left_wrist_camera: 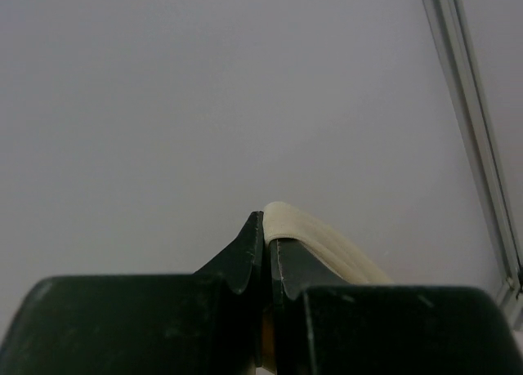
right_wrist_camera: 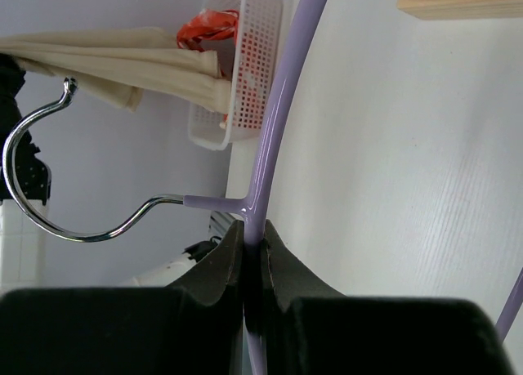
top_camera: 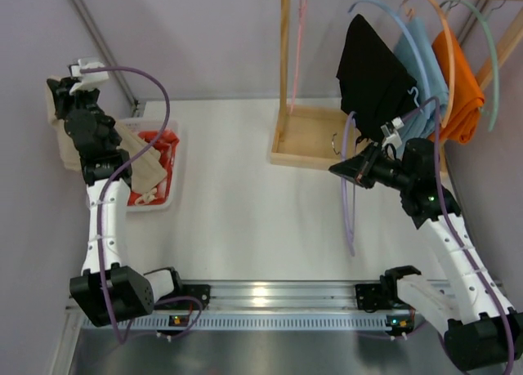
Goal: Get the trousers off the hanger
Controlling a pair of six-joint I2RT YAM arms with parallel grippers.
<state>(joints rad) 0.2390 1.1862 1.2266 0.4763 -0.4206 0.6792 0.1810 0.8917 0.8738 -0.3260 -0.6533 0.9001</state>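
Left gripper [left_wrist_camera: 265,228] pinched shut on trousers [top_camera: 140,169], hanging far left over basket [top_camera: 169,140] | right gripper [right_wrist_camera: 252,232] clamped on hanger [right_wrist_camera: 282,105], right, rod bare | step: separation looks complete | next: probably lower trousers, release.

White table [top_camera: 237,195] bears basket [top_camera: 155,202] and wooden rack [top_camera: 306,138].

A white desk [top_camera: 245,203] is lying under even light. Pale grey walls [top_camera: 204,32] are enclosing it. A wooden rack [top_camera: 284,64] is standing far right.
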